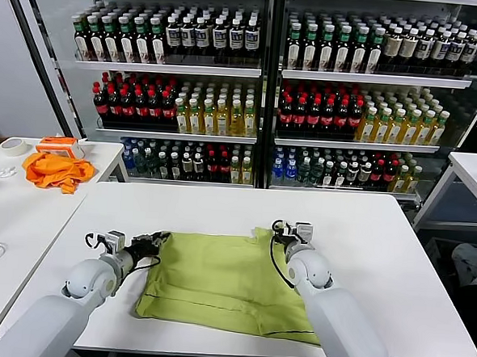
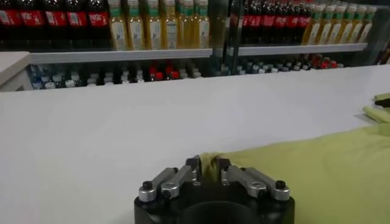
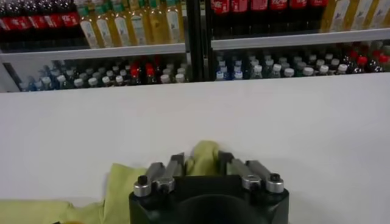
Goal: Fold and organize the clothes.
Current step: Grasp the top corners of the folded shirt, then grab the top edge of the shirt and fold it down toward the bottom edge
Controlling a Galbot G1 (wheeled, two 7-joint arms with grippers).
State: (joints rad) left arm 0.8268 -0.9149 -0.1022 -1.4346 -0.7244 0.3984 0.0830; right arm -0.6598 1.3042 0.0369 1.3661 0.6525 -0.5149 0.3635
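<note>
Our left end effector (image 2: 208, 170) and right end effector (image 3: 201, 163) each pinching the lime-green cotton T-shirt (image 1: 224, 279) on the white table (image 1: 379, 260).

T-shirt (image 1: 224, 283): soft matt cotton cloth | counter (image 1: 380, 244): smooth white, slight sheen | left gripper (image 2: 208, 172): black plastic, metal links

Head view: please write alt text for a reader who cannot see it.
A lime-green T-shirt lies partly folded on a white table, and the robot's left tool and right tool each pinch a far corner of it. Behind stand shelves of bottled drinks; an orange cloth lies on a side table at left.
</note>
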